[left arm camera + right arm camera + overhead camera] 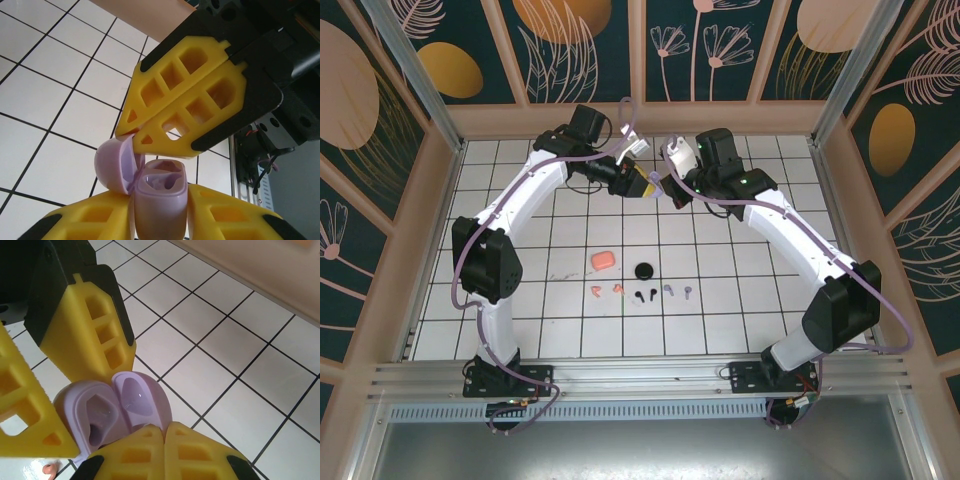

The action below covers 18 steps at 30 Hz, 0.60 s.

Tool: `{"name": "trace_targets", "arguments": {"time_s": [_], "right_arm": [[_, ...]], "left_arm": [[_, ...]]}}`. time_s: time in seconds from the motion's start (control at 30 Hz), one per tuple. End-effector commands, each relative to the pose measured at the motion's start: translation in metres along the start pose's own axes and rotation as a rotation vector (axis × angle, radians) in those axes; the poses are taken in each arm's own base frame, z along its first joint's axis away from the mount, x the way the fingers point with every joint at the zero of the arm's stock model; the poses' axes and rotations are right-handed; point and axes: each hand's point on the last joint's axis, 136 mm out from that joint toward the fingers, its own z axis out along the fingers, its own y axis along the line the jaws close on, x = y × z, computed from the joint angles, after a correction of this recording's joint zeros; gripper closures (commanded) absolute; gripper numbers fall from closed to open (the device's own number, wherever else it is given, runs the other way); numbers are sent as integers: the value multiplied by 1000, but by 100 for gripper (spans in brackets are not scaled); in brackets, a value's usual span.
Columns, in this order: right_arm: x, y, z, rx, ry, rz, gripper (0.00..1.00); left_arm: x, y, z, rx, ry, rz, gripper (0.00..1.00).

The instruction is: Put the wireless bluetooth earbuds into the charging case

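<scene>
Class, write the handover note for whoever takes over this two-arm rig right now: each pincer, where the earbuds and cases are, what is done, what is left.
Left pincer: shut on the lavender case, held up off the tiled table, lid open.
Right pincer: shut on the open lid.
Things: salmon-orange earbuds, black earbuds and lavender earbuds lie in a row on the table; orange case and black case lie just behind them.
Done: lavender case lifted and opened; its wells look empty.
Left: every earbud has yet to go in.
</scene>
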Motion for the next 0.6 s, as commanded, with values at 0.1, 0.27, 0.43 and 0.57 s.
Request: {"name": "trace_targets", "arguments": {"time_s": [0.1, 0.27, 0.43, 0.57], "right_arm": [[-23, 13, -3, -40, -60, -28, 100], [-27, 12, -5, -30, -71, -22, 100], [-33, -1, -17, 19, -96, 47, 66], [-26, -13, -47, 30, -142, 179, 45]], "left_arm": [[-5, -2, 7, 39, -31, 25, 80], [-5, -3, 7, 46, -40, 27, 98], [-10, -1, 4, 10, -90, 48, 100], [-22, 0, -12, -74, -209, 78, 100]]}}
